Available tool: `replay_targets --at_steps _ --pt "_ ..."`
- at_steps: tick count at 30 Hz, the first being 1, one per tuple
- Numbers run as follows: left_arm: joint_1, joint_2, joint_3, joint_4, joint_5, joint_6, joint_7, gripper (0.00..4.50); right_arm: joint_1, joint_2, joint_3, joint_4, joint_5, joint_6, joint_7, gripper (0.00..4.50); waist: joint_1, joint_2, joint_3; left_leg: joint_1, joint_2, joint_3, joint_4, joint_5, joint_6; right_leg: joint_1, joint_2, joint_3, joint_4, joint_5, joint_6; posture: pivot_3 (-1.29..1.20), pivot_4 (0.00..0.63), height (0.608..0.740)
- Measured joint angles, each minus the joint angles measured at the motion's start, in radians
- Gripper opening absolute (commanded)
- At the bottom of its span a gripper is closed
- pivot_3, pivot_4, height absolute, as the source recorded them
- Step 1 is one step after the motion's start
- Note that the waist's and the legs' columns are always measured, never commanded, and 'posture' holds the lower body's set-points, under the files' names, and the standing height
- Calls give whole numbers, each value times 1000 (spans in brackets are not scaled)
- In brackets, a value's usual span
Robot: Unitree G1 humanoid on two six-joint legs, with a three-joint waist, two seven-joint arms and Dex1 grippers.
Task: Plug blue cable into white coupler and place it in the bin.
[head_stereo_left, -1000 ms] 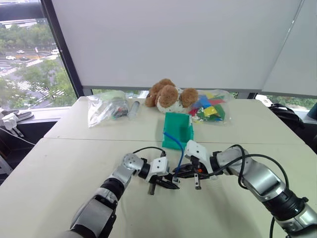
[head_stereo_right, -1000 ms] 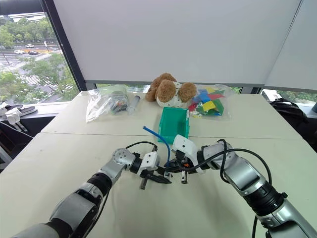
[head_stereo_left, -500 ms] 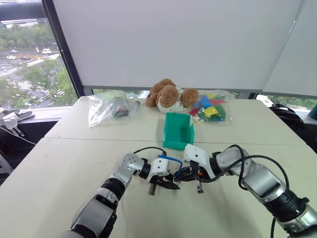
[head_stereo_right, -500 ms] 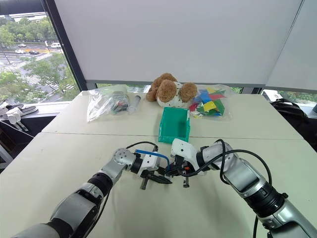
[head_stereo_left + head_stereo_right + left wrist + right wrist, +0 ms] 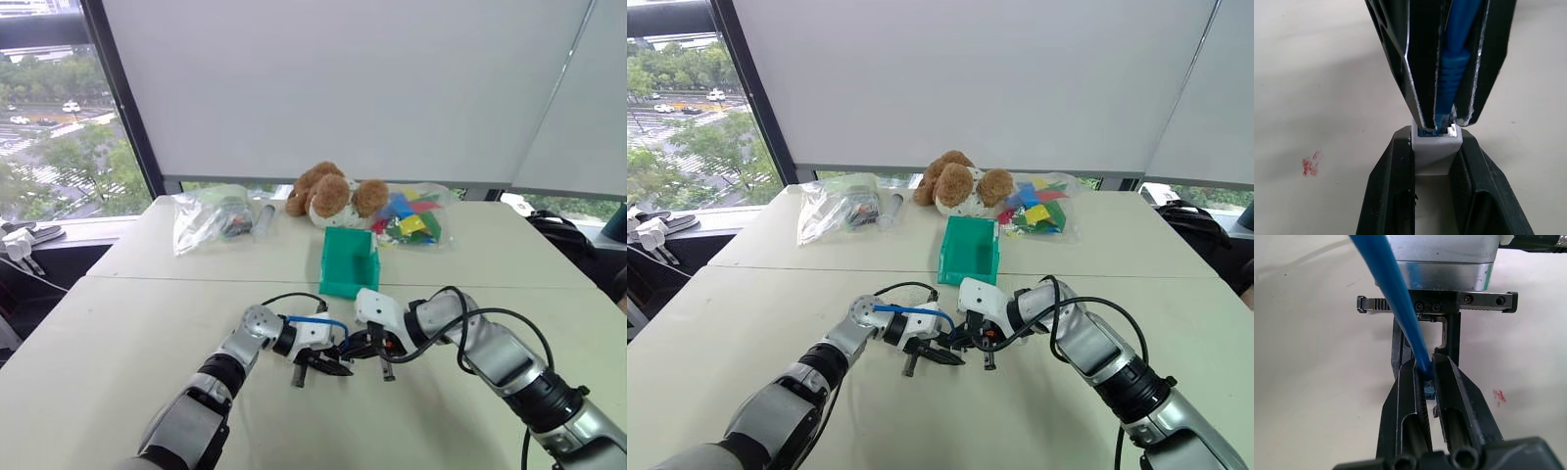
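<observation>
Low over the table's middle, my two grippers meet tip to tip. My left gripper (image 5: 1435,136) is shut on the white coupler (image 5: 1436,152), a small white block with its open end facing the other hand. My right gripper (image 5: 1425,363) is shut on the blue cable (image 5: 1400,308) just behind its plug (image 5: 1449,83). The plug's tip sits at the coupler's mouth and looks partly inside. The cable's free length (image 5: 318,319) arches back over my left gripper (image 5: 333,369). The teal bin (image 5: 350,259) stands just beyond both hands, upright and open.
A brown teddy bear (image 5: 328,191) lies behind the bin. A clear bag of coloured blocks (image 5: 413,217) is at the back right, another clear bag (image 5: 211,213) at the back left. A small red mark (image 5: 1310,164) is on the tabletop near the grippers.
The cable's free length has swung from standing up toward the bin to arching left over my left gripper. Both grippers stay shut in the same spot.
</observation>
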Motion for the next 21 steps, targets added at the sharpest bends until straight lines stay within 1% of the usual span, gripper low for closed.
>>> replay_targets --at_steps 1,3,4,5,7,9,10,12,16,18,21 --pt "2 2 1 -5 0 9 0 351 0 5 -4 1 0 6 2 0 0 0 0 0 0 0 0 0 0 0 0 0 0 0 0 0 150 740" --pt "6 5 5 -19 -3 22 -1 1402 0 11 -12 -1 7 22 4 0 0 0 0 0 0 0 0 0 0 0 0 0 0 0 0 0 150 740" --pt "7 7 9 -25 -4 33 3 1725 0 15 -17 -2 9 31 4 0 0 0 0 0 0 0 0 0 0 -1 0 0 0 0 0 0 150 740" --pt "11 13 12 -38 -9 48 2 2200 0 15 -24 -7 14 38 4 0 -1 0 0 -1 0 0 0 0 0 -1 0 0 0 0 0 0 150 740" --pt "29 35 17 -76 -26 76 -9 3272 7 13 -34 -22 24 59 5 0 -5 0 0 -2 0 0 -2 0 0 -4 0 0 0 0 0 0 150 740" --pt "63 76 24 -153 -49 117 -33 4298 14 13 -51 -41 43 93 5 0 -8 1 1 -6 1 0 -2 0 0 -8 0 0 0 0 0 0 150 740" --pt "79 95 33 -179 -63 138 -42 4460 17 11 -60 -46 55 109 5 0 -9 1 1 -9 1 0 -2 0 0 -11 -1 1 1 0 0 0 150 740" --pt "126 154 65 -290 -111 225 -61 4460 16 10 -82 -67 89 163 6 0 -13 1 2 -20 1 0 0 0 0 -22 -2 1 5 0 0 0 150 740" --pt "181 278 172 -474 -210 394 -45 4460 -21 7 -151 -75 146 229 -6 0 -19 5 6 -20 -1 0 0 0 -1 -23 -6 1 4 0 0 0 150 740" --pt "194 321 221 -542 -245 450 -14 4460 -107 19 -192 -39 158 224 -27 0 -22 6 7 -20 -1 0 0 0 -1 -23 -6 1 4 0 0 0 150 740" --pt "230 361 269 -611 -271 503 41 4460 -280 55 -228 142 127 149 -85 0 -23 7 7 -18 -1 0 -1 0 -1 -22 -6 1 4 0 0 0 150 740"
